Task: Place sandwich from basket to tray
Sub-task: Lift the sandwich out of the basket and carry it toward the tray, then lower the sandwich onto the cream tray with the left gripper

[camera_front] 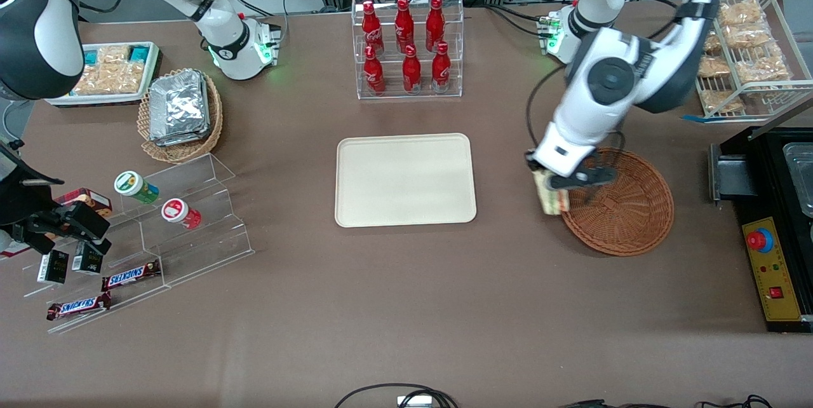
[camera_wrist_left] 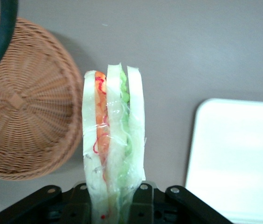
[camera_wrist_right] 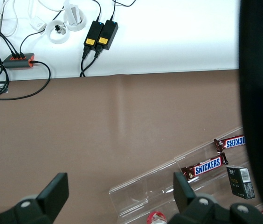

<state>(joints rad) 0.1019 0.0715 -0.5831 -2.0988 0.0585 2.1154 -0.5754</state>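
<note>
Sandwich (camera_front: 550, 195) hangs in the left arm's gripper (camera_front: 554, 187), its fingers clamped on the wedge so that it is lifted clear of the table (camera_front: 406, 306). In the front view it sits at the edge of the basket (camera_front: 625, 211) that faces the tray (camera_front: 405, 179), partly over the wicker rim and partly over the brown tabletop. The wrist view shows the sandwich (camera_wrist_left: 114, 140) end-on: three white bread slices standing upright with orange and red filling in one gap and green in the other, all under clear wrap, its base pinched in the black gripper (camera_wrist_left: 113, 205). In that same view the basket (camera_wrist_left: 24, 102) has nothing in it, and a corner of the tray (camera_wrist_left: 236, 158) shows apart from the sandwich, with bare table between them.

The tray is bare and lies at the middle of the table, with a gap between it and the basket. Farther from the front camera than the tray stands a clear rack of red bottles (camera_front: 406, 46). Toward the parked arm's end of the table are a lighter wicker basket with foil packs (camera_front: 181, 109), a white-rimmed tray of snacks (camera_front: 111, 71), and clear steps (camera_front: 184, 217) carrying two small tubs and Snickers bars (camera_front: 130, 276)
</note>
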